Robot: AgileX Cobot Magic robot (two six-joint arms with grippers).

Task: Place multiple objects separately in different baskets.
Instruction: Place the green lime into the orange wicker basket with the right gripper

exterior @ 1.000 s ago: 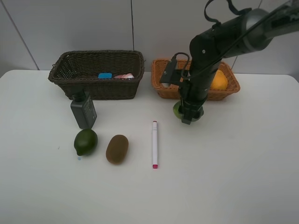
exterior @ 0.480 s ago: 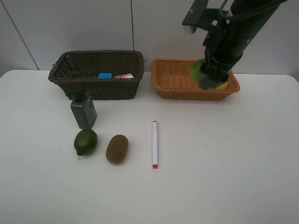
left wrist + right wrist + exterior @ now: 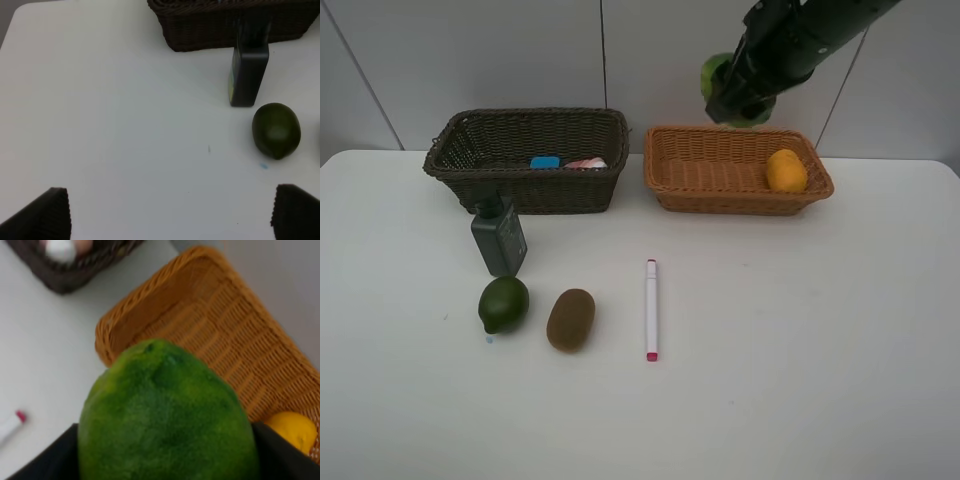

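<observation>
The white table [image 3: 820, 350] is carrying two rectangular wicker baskets side by side at its far edge: the deeper dark brown basket [image 3: 520, 192] on the left and the shallower light orange basket [image 3: 710, 197] on the right. Above the orange basket's far side, the right gripper [image 3: 738, 95] is pinching a green round fruit [image 3: 167, 420] between its jaws, clear of the wicker. The left gripper [image 3: 172, 215] is hovering over bare table on the left, jaws spread wide and empty. A dark green bottle [image 3: 499, 237] is standing just near of the brown basket; its yellowish label is too blurred to read. Near of it, a second green fruit [image 3: 503, 303] and a brown kiwi [image 3: 570, 319] are lying side by side, with a white-pink marker [image 3: 651, 308] lying to their right. An orange mango [image 3: 786, 170] is resting in the orange basket's right end. A pink bottle [image 3: 586, 163] and a blue eraser [image 3: 545, 162] are lying in the brown basket.
</observation>
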